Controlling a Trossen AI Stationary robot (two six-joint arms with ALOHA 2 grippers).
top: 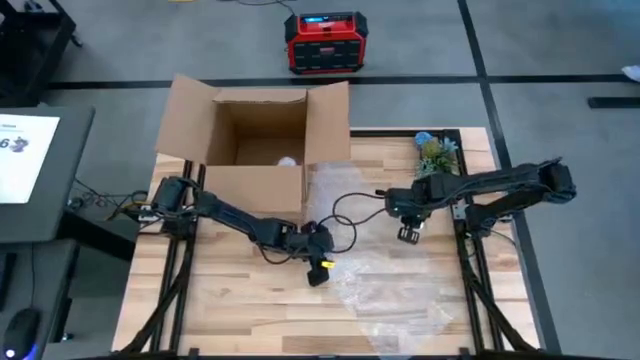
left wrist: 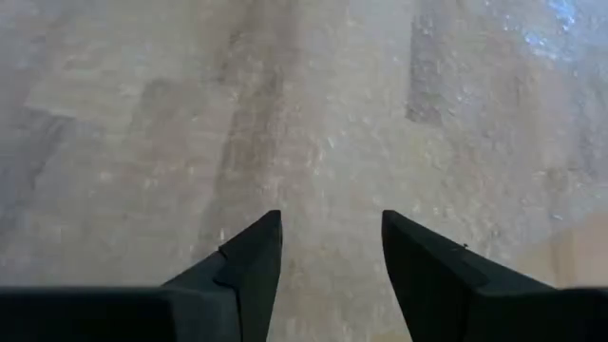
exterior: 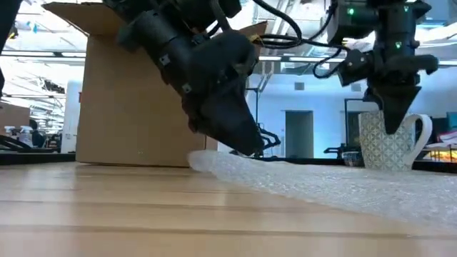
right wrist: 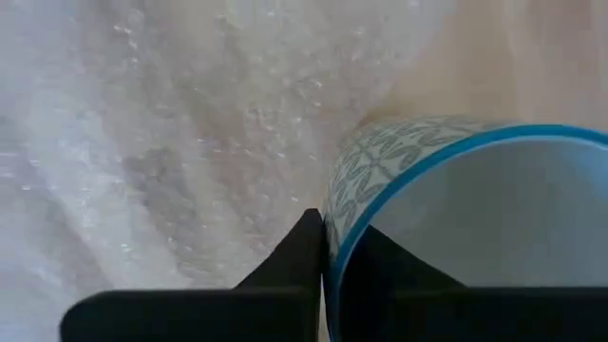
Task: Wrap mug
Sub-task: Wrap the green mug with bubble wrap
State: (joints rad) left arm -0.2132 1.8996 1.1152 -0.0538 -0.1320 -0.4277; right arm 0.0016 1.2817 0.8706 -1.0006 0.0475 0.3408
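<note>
An open cardboard box (top: 255, 135) stands at the table's far left, and in front of it the left gripper (top: 318, 268) hangs low over the near-left edge of the bubble wrap (top: 385, 280), its fingers (left wrist: 252, 261) parted with nothing between them. To the right, the right gripper (top: 408, 234) pinches the rim of the patterned mug (exterior: 389, 141), one finger inside and one outside. The mug seems to rest upright on the wrap, though contact is hard to judge.
</note>
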